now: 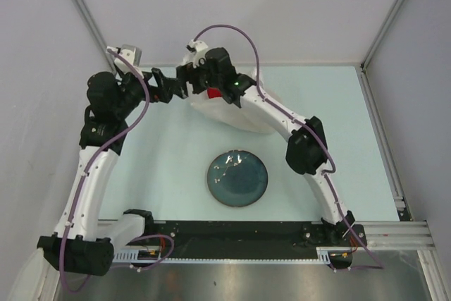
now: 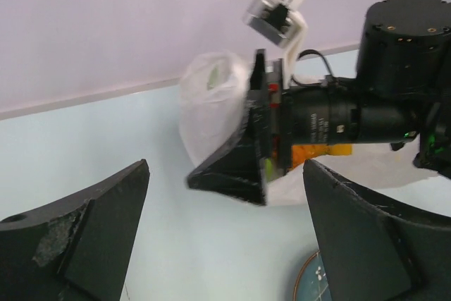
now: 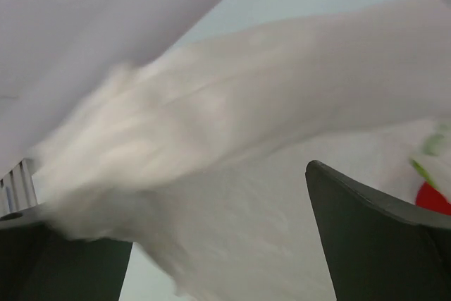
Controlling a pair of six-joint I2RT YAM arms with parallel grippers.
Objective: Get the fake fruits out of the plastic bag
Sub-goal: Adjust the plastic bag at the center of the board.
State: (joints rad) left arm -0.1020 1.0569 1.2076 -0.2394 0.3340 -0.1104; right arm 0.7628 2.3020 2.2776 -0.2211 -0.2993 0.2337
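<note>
From above, you see the thin translucent white plastic bag (image 1: 246, 119) lying on the pale blue table (image 1: 162, 174) near its far edge, beyond the dark blue-grey round plate (image 1: 211, 167). The right arm is stretched over the bag. A glossy red fake fruit (image 1: 213, 93) shows at the bag's left end, just under the right gripper (image 1: 187, 75). Your left gripper (image 1: 171, 88) sits just beside that one on the left, off the bag.

In the left wrist view, your left fingers (image 2: 84, 234) are spread wide with nothing held between them. Ahead, the right gripper's black finger crosses in front of the bag, and an orange piece (image 2: 313, 153) shows right behind it.

The right wrist view is blurred. White film lies smeared across between the right fingers (image 3: 380, 237), which are splayed wide and clamp nothing you can make out. The red fruit peeks in at the right edge.
</note>
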